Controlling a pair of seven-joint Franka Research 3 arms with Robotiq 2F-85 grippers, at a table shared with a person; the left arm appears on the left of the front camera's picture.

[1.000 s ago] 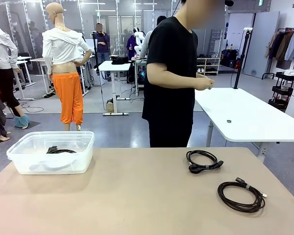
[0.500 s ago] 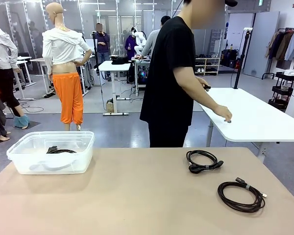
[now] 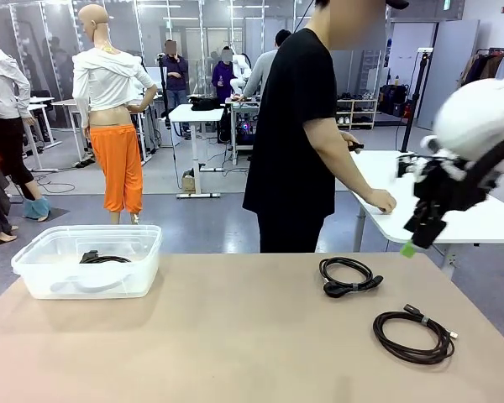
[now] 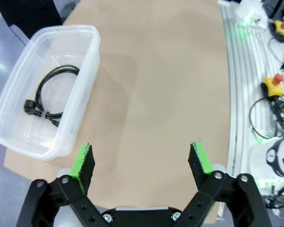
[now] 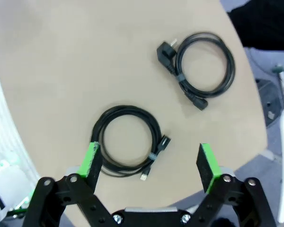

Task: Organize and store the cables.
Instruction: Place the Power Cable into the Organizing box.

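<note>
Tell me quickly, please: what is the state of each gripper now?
Left gripper: open, holding nothing.
Right gripper: open, holding nothing, with a coiled cable below it.

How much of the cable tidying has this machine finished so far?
Done: one coiled cable already lies in the clear tub. In hand: nothing. The right tool hovers open above the table, and the left tool is open too. Left: the far cable and the near cable lie on the table, not yet stored.
</note>
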